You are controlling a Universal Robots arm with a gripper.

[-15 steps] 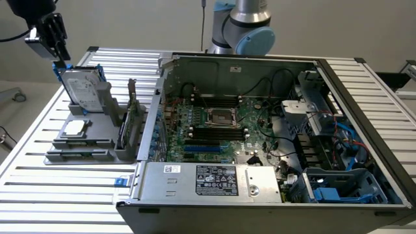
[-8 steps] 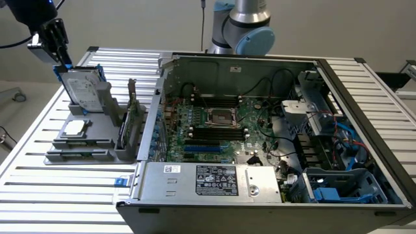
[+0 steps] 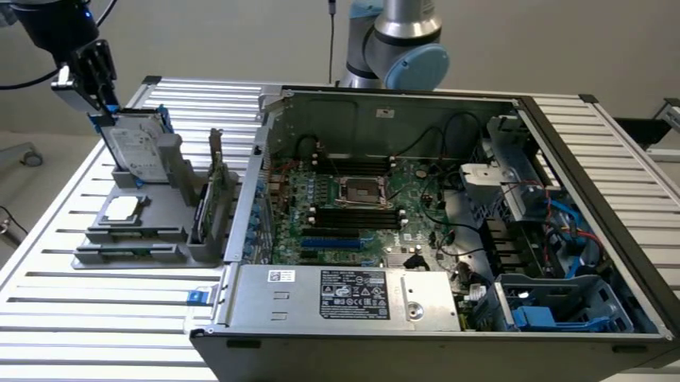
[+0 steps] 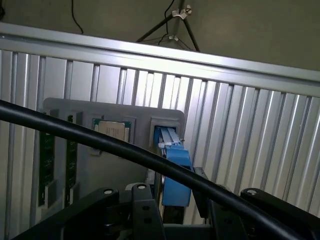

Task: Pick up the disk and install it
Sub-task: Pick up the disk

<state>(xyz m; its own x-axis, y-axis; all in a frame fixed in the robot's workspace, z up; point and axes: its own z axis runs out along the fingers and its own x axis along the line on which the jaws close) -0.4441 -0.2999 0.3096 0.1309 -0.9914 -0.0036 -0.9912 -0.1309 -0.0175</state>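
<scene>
Exterior view's left: gripper (image 3: 104,102) hangs over the top end of the disk (image 3: 140,151). Its fingers (image 4: 146,212) are spread, one to each side of the blue carrier frame (image 4: 176,175). Pads look close to the plastic, but contact cannot be settled, and the disk is not lifted. The disk stands on edge, leaning a little, in a slot of the grey holder (image 3: 159,243), likely so its upper end is free for a grasp from above. Small square chip (image 3: 120,208) lies flat in its own recess just beside that slot. The disk's lower end is hidden in the slot, and a black cable (image 4: 100,142) crosses the wrist view in front of holder and frame, cutting off part of each. Centre: computer case (image 3: 404,111) lies on its side, open upward, motherboard (image 3: 351,207) exposed, presumably for reach from above. Exterior view's right: blue drive cage (image 3: 563,306) in the case's near corner, well apart from the disk. Its inside is too shadowed to read.
</scene>
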